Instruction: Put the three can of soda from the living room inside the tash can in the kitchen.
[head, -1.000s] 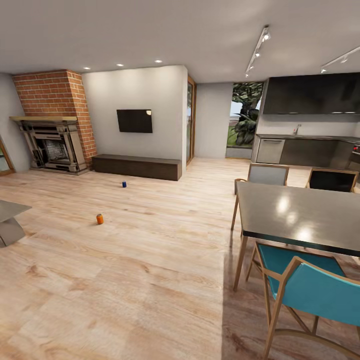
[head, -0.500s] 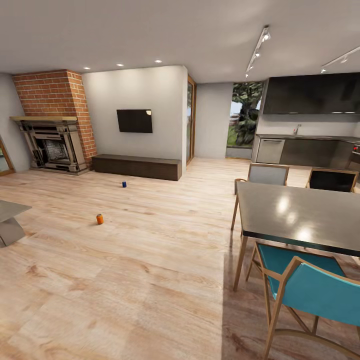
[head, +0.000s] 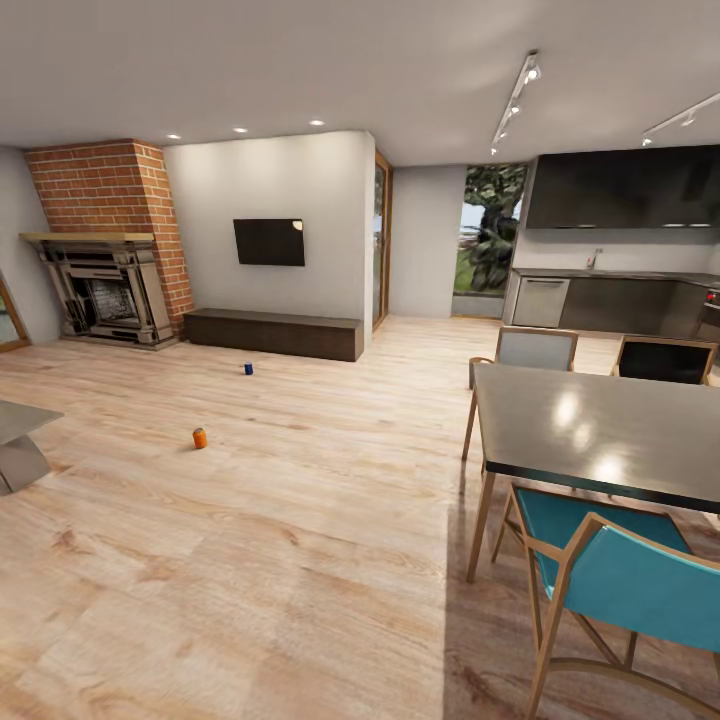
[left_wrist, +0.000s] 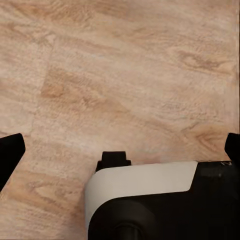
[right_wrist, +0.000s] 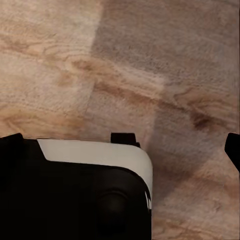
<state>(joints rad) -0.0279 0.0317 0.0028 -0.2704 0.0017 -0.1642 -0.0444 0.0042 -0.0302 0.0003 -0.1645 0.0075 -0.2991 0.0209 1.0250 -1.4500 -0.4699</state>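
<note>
Both grippers hung over bare wood floor with nothing between their fingers. In the left wrist view the left gripper (left_wrist: 120, 150) had its dark fingertips (left_wrist: 10, 152) at opposite edges of the picture, spread wide, with part of the robot's white and black body below them. The right gripper (right_wrist: 120, 145) was the same: tips far apart, holding and touching nothing, plank floor (right_wrist: 150, 65) beneath.

Further out, from the head camera, I saw an orange soda can (head: 200, 438) standing upright on the floor of the living room, well apart from me. A dark blue soda can (head: 248, 368) stood farther back, near the low dark bench (head: 275, 333) under the wall TV (head: 269, 241). I could not find a third can. The brick fireplace (head: 105, 245) stood at the left, the dining table (head: 600, 430) and chairs (head: 620, 575) at my right, and the kitchen (head: 620, 270) behind them. I saw no bin.

I judged the cans light, rigid and smooth-walled, apt to tip or roll if nudged. I would take one around the middle of its body, jaws square to its sides, closing gently.
</note>
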